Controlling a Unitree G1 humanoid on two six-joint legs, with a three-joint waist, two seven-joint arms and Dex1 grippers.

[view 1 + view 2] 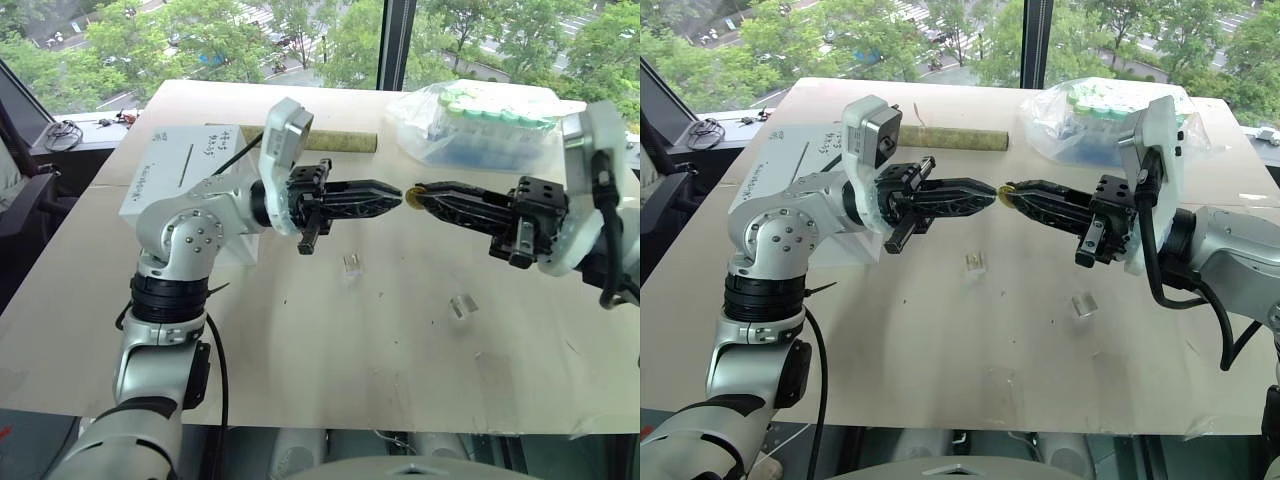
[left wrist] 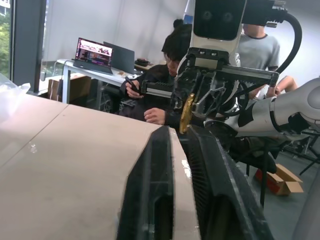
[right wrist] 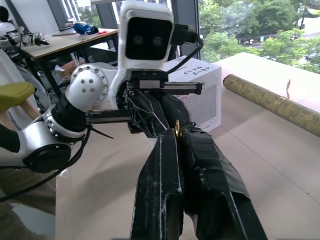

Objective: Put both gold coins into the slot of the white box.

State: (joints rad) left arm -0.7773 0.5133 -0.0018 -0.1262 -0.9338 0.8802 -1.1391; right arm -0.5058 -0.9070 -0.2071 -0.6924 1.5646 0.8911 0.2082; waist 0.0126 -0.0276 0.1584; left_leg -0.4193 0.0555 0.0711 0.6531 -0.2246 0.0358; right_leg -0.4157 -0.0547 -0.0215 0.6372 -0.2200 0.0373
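Meeting tip to tip, left gripper (image 1: pixel 398 197), right gripper (image 1: pixel 418 196), gold coin (image 1: pixel 411 198) between, above table (image 1: pixel 300 360)

We count one gold coin (image 1: pixel 412 199), pinched at the tip of the right gripper (image 1: pixel 420 196) with the left gripper (image 1: pixel 398 197) tip to tip against it. One white box (image 1: pixel 165 170) sits behind the left gripper's arm. Two small clear plastic holders (image 1: pixel 352 264) lie on the table below the grippers. One cardboard tube (image 1: pixel 340 141) lies beyond the left gripper, and one clear bag of green-capped tubes (image 1: pixel 470 120) lies beyond the right gripper.
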